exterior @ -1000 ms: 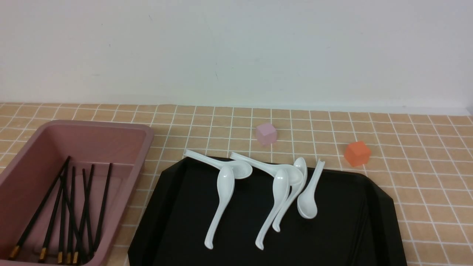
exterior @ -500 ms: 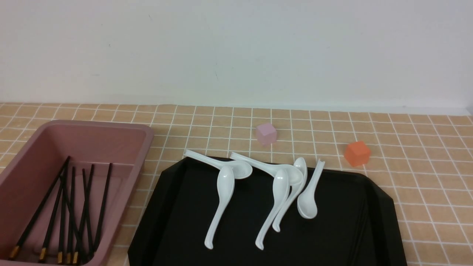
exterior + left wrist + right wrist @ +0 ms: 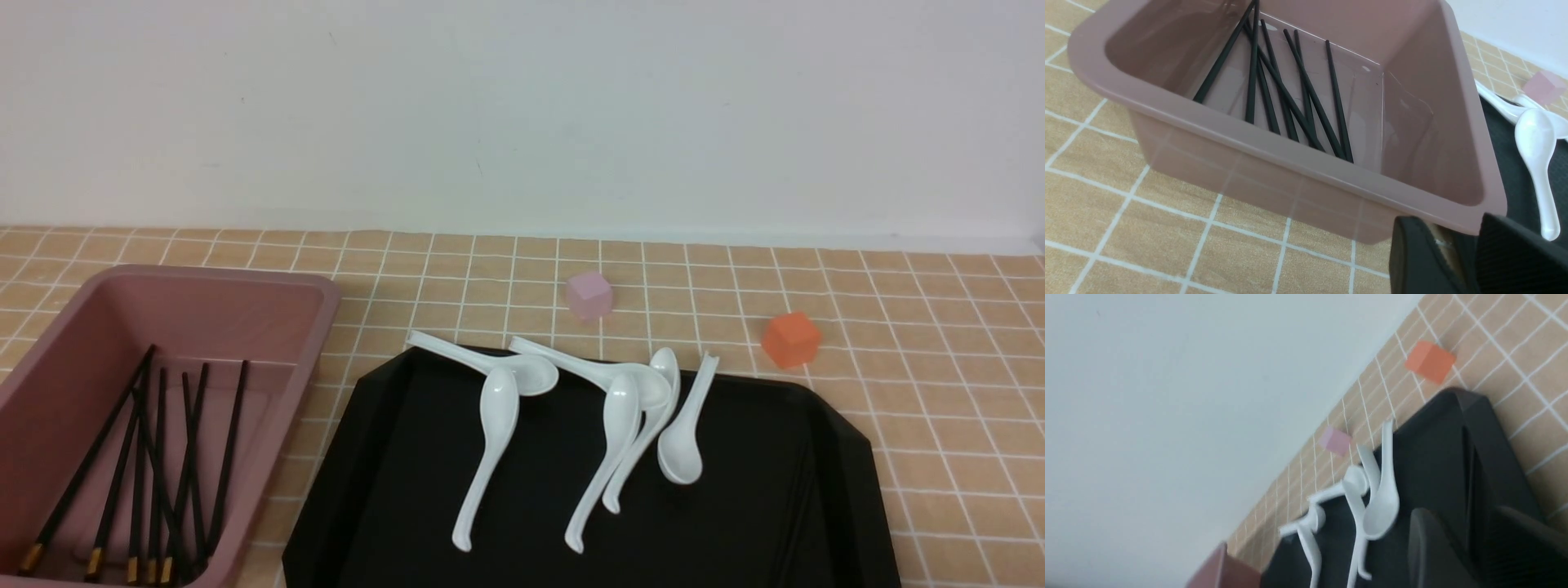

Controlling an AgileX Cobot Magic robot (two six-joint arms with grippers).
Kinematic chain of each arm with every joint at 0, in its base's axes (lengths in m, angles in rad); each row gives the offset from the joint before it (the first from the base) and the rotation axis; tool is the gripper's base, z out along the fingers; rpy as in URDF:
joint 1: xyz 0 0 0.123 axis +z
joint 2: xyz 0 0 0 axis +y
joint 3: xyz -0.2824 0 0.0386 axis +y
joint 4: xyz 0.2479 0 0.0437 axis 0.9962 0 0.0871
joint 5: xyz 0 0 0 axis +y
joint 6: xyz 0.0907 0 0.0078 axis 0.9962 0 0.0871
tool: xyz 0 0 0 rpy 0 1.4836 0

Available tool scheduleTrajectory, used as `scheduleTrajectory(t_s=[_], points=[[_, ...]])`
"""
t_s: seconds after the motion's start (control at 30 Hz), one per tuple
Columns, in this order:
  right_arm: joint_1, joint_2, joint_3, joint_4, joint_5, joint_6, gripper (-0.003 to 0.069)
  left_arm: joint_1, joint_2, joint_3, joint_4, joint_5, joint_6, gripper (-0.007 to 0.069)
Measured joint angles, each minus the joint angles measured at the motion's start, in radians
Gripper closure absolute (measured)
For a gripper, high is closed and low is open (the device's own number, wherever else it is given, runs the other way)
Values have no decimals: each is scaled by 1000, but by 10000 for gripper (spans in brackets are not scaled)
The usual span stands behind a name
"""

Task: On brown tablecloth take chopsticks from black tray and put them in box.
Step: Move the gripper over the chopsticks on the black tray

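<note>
The pink box [image 3: 326,304] stands at the left on the brown tablecloth [image 3: 939,392], with several black chopsticks [image 3: 155,465] lying inside it, gold ends near. The black tray [image 3: 408,490] lies to its right. Faint thin dark sticks [image 3: 804,498] lie along the tray's right part, hard to tell from the glossy surface. No gripper shows in the front view. My left gripper [image 3: 1447,228] hovers outside the box's [image 3: 1290,161] corner, jaws apart and empty, chopsticks [image 3: 1290,94] inside. Over the tray [image 3: 1437,437], my right gripper [image 3: 1466,522] has its jaws apart; the view is blurred.
Several white soup spoons [image 3: 620,425] lie across the tray's far half, some handles resting over its far rim. A small pink cube [image 3: 589,295] and an orange cube [image 3: 790,338] sit on the cloth behind the tray. A white wall closes the back.
</note>
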Motion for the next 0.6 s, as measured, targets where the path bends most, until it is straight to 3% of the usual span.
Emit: scheduleTrajectory(t_s=[0.13, 0.23, 0.4, 0.6], points=[[0, 110, -223, -41, 71, -153, 556, 0, 0, 0, 0, 0, 0, 386], [0, 307, -396, -105, 228, -269, 646, 0, 0, 0, 0, 0, 0, 386], [0, 729, -555, -158, 602, -397, 664, 0, 0, 0, 0, 0, 0, 386], [56, 1068, -563, -43, 631, -615, 659, 0, 0, 0, 0, 0, 0, 386]])
